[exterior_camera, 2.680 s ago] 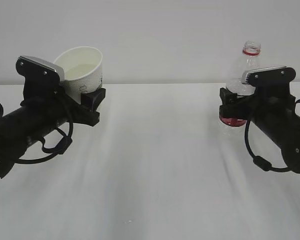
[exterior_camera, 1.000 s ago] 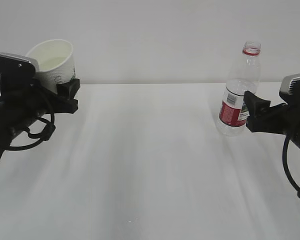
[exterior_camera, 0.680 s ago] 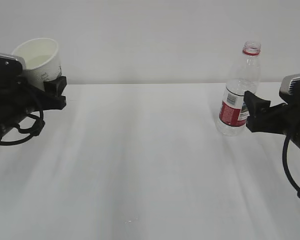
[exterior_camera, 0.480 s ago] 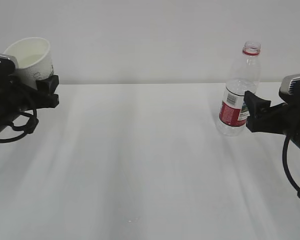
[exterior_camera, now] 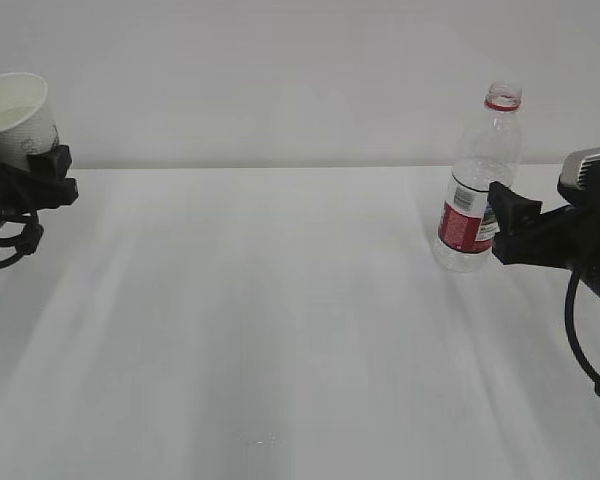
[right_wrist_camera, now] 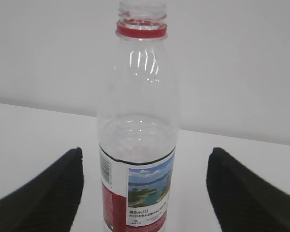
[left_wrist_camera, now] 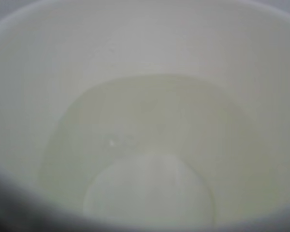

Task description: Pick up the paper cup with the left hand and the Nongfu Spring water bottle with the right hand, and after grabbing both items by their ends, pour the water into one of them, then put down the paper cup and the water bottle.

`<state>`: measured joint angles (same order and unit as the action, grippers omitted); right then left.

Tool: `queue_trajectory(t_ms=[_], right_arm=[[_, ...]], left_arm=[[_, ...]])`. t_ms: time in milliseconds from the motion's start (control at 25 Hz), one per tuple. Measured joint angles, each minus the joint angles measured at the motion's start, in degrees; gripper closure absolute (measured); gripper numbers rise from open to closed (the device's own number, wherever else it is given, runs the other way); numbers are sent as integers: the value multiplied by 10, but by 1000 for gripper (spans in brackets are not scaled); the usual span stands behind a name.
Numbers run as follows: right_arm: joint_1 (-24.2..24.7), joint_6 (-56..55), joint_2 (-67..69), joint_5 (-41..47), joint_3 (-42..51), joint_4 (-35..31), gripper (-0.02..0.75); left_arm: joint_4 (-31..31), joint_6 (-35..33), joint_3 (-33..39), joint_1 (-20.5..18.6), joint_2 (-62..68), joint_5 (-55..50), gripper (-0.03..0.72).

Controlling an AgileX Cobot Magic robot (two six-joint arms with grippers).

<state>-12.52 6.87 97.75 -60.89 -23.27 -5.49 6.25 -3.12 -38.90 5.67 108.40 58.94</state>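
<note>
At the far left edge, the left hand (exterior_camera: 25, 180) reaches in low and level, its fingers clamped on the paper cup (exterior_camera: 18, 115), which is lifted above the table (exterior_camera: 280, 330), mouth tilted up-left, with water (left_wrist_camera: 145, 145) inside. At the right, the right hand (exterior_camera: 500, 225) is level, fingers (right_wrist_camera: 48, 188) apart just short of the Nongfu Spring water bottle (exterior_camera: 477, 190), which stands upright on the table, open mouth up.

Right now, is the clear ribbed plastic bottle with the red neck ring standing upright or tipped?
Upright: the bottle stands on the white table, open mouth up.
</note>
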Motion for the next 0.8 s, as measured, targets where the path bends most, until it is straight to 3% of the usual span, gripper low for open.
queue_trajectory(t_ms=[800], right_arm=[[0,0,0,0,0,10,143]], left_arm=[[-11,2,-12,-1,99,43,190]])
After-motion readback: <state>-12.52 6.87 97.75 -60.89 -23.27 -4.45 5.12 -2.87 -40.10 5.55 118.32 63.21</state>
